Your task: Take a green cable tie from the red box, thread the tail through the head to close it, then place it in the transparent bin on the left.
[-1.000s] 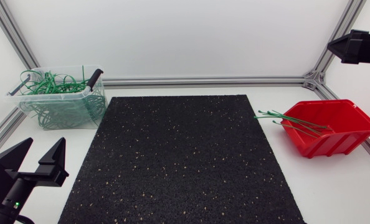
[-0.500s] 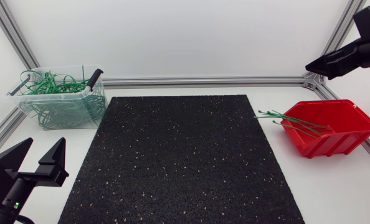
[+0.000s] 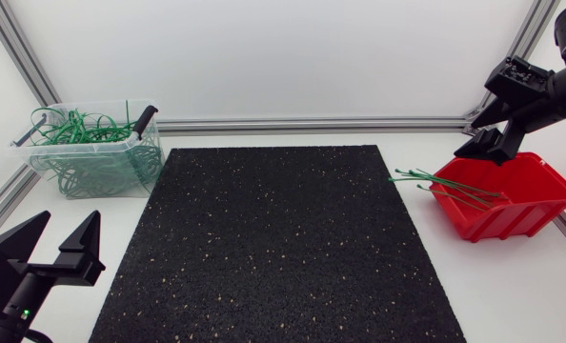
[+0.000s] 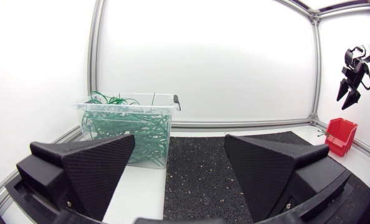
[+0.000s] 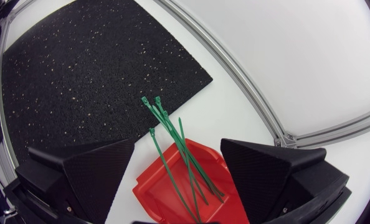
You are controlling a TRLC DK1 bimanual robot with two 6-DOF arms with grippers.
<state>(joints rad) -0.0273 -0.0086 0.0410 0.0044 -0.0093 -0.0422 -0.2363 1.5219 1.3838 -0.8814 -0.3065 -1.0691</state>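
Found the right arm coming in from the right side of the head view, bent down at the wrist. Saw the right gripper (image 3: pixel 483 151) poised over the far rim of the red box (image 3: pixel 512 205), fingers aimed downward, spread apart and holding nothing.

Found the left arm low at the near left corner of the table (image 3: pixel 521 286). Saw the left gripper (image 3: pixel 69 224) beside the black mat (image 3: pixel 273 248), pointing toward the far side, likewise parted and empty.

Saw the green cable ties (image 3: pixel 445 186) in the red box, tails inside, heads poking past its rim over the white table toward the mat. Saw the transparent bin (image 3: pixel 88 162) at the far left corner, crowded with looped ties (image 3: pixel 78 129).

Learned height only from the left wrist view: right gripper (image 4: pixel 345 101) hanging well above the red box (image 4: pixel 341 134), clear air between. Caught there too the bin (image 4: pixel 154 143) ahead of the left gripper (image 4: pixel 180 140), just beside the mat (image 4: pixel 203 168).

Got the closest look at the ties from the right wrist view: a handful of straight, unclosed ties (image 5: pixel 172 134) fanned across the red box (image 5: pixel 157 186), ahead of the wide-open right gripper (image 5: pixel 177 149), touching neither finger, heads near the corner of the mat (image 5: pixel 79 62). Saw nothing of the bin there.
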